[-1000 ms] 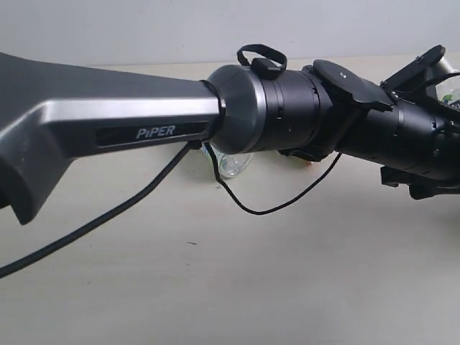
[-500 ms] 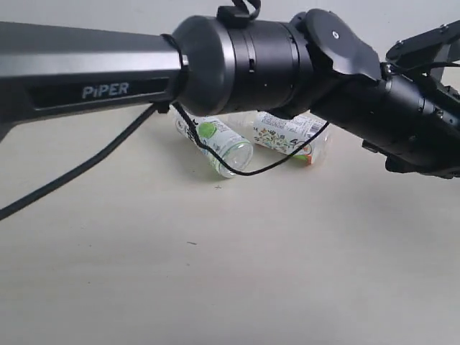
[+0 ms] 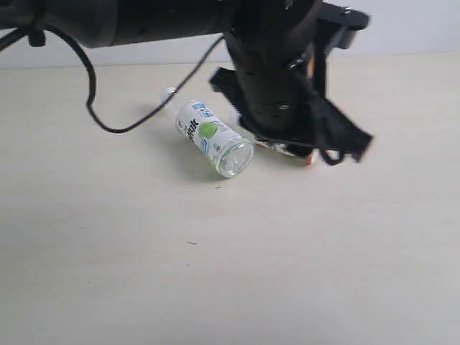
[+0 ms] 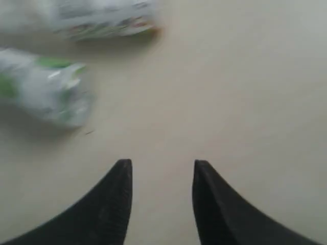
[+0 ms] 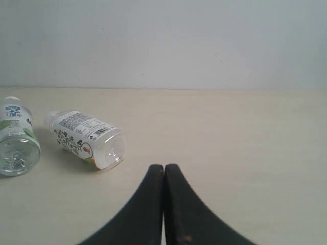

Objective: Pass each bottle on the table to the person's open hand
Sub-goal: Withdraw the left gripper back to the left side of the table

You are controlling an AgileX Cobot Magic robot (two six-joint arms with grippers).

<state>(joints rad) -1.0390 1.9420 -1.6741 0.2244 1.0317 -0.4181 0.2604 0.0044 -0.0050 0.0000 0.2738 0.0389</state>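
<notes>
Two clear white-capped bottles lie on their sides on the pale table [image 3: 215, 273]. The green-label bottle [image 3: 212, 136] [image 4: 46, 92] [image 5: 15, 145] is in full sight. The white-label bottle [image 3: 287, 149] [image 4: 102, 20] [image 5: 87, 139] lies beside it, mostly hidden behind my left arm [image 3: 280, 86] in the exterior view. My left gripper [image 4: 161, 168] is open and empty above bare table, apart from both bottles. My right gripper [image 5: 163, 168] is shut on nothing, with the white-label bottle a short way off. The blue-label bottle, the black-capped bottle and the person's hand are out of view.
A plain pale wall [image 5: 163, 41] rises behind the table's far edge. A black cable [image 3: 108, 126] hangs from the left arm over the table near the green-label bottle's cap.
My left arm has swung up and back across the exterior view, uncovering the green-label bottle and the table in front. Its wrist end now covers most of the white-label bottle.
</notes>
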